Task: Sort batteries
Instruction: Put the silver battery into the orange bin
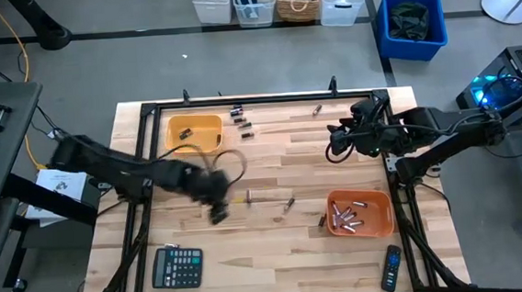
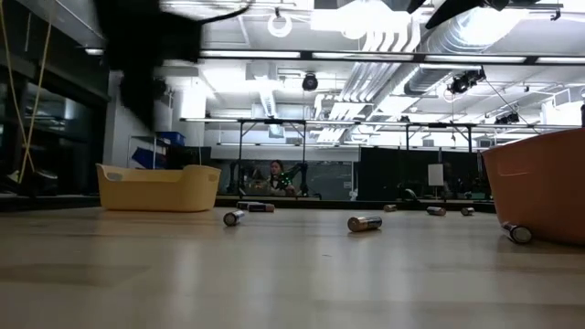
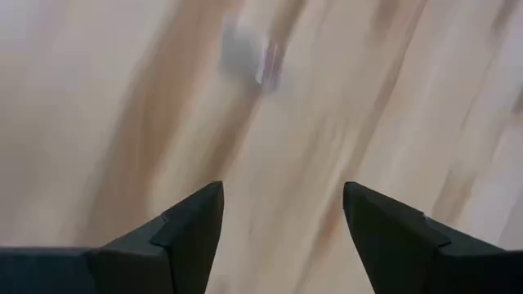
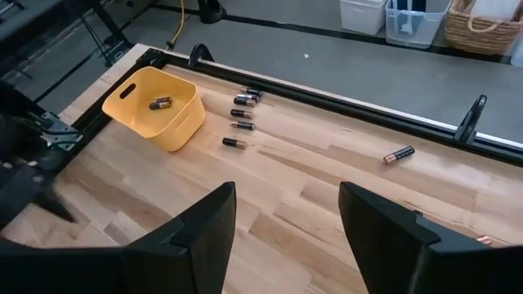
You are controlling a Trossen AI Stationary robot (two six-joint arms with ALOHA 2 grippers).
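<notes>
Two bins sit on the table — one yellow bin [image 1: 195, 132] at upper left and one orange bin [image 1: 360, 213] at lower right. The yellow bin holds two batteries [image 4: 159, 103]; the orange holds several, too tightly heaped to count. One calculator [image 1: 177, 267] and one remote control [image 1: 392, 267] lie along the bottom — two arms in all.

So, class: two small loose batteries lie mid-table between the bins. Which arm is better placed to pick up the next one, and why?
Left. The left gripper, fingers open, hangs beside the small loose silvery battery mid-table. The right gripper is open too but waits farther off, near the table's far right edge.
</notes>
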